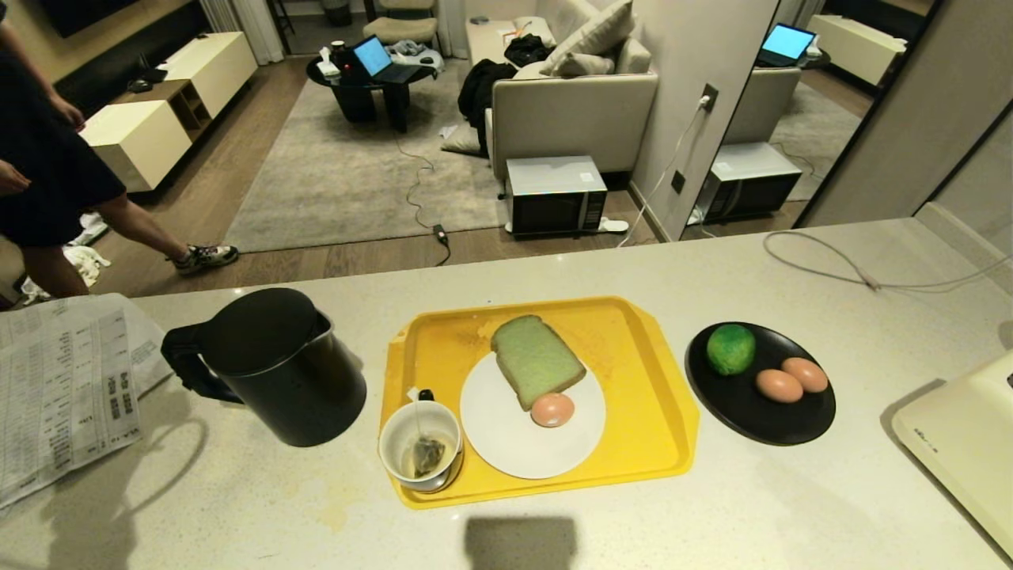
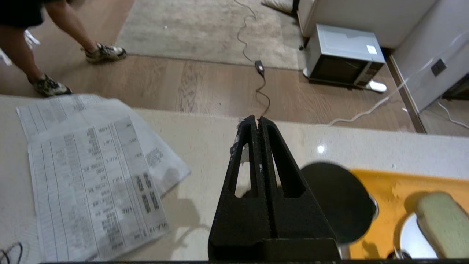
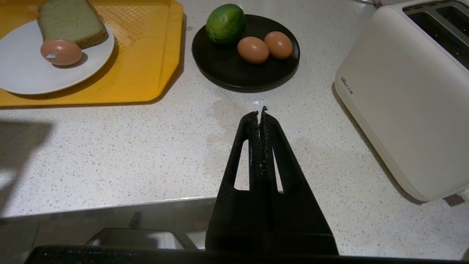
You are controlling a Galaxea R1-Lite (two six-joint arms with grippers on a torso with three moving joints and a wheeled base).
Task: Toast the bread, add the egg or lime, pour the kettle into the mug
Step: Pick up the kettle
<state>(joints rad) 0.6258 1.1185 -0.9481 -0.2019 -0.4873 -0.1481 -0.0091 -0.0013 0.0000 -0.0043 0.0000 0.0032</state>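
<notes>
On the pale counter, nearest edge: right gripper (image 3: pixel 261 110) held well above bare stone, fingers pressed together, empty; black plate (image 3: pixel 220 69) just beyond its tips, holding the dimpled green lime (image 3: pixel 225 24) and two brown eggs. White toaster (image 3: pixel 403 110) beside it. Left gripper (image 2: pixel 256 119) likewise closed, holding nothing, raised above the matte black kettle (image 1: pixel 277 372), its lid under the fingers. Yellow tray (image 1: pixel 633 380) between kettle and black plate: white mug (image 1: pixel 419 447) with teabag, white plate (image 1: pixel 506 435) carrying pale green bread (image 1: pixel 534 356) with one egg (image 1: pixel 552 409) touching it. Far left, a person (image 1: pixel 47 158) standing on the floor.
</notes>
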